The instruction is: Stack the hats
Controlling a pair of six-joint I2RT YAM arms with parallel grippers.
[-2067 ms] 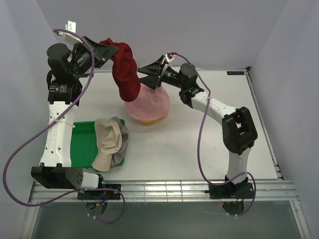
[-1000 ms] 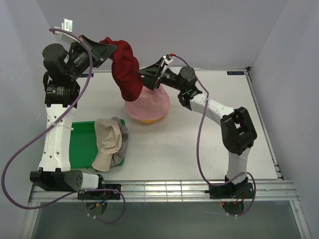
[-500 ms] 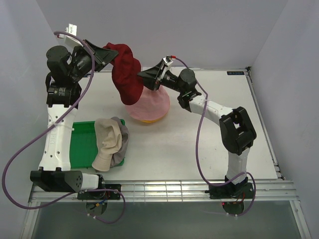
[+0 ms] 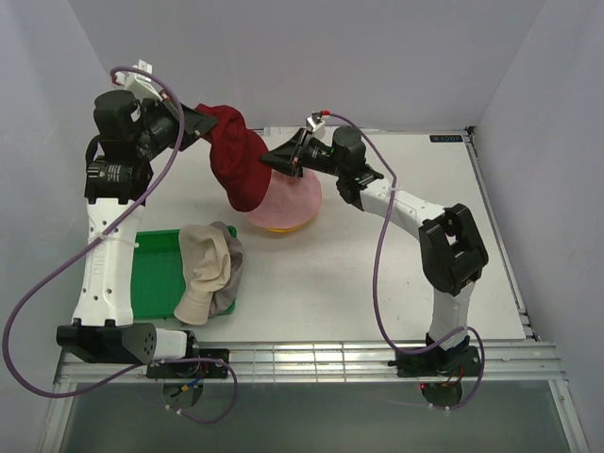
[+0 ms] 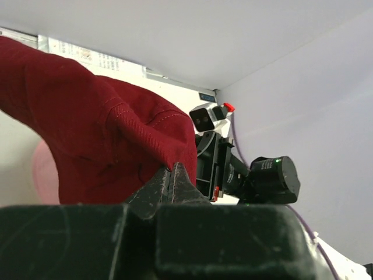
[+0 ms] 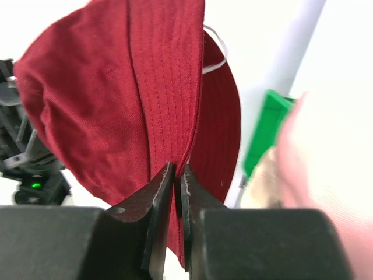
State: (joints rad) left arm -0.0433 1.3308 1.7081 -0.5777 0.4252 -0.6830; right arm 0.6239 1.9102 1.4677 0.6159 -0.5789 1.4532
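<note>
I pinch the dark red hat [image 4: 241, 162] between my left gripper [image 5: 173, 170] & right gripper [image 6: 176, 170], both clamped on its edge, prob. so it opens over the pink hat [image 4: 294, 203] just below them.

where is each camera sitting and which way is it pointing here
Top external: fixed above and behind the bases, looking down on the table; left arm and right arm show whole, holding the dark red hat near the pink hat.
Left wrist: on the left arm, looking along the left gripper, which pinches the hat, toward the right arm.
Right wrist: on the right arm, looking along the right gripper toward the left arm and green tray.
Shared: both wrist views show the dark red hat.
</note>
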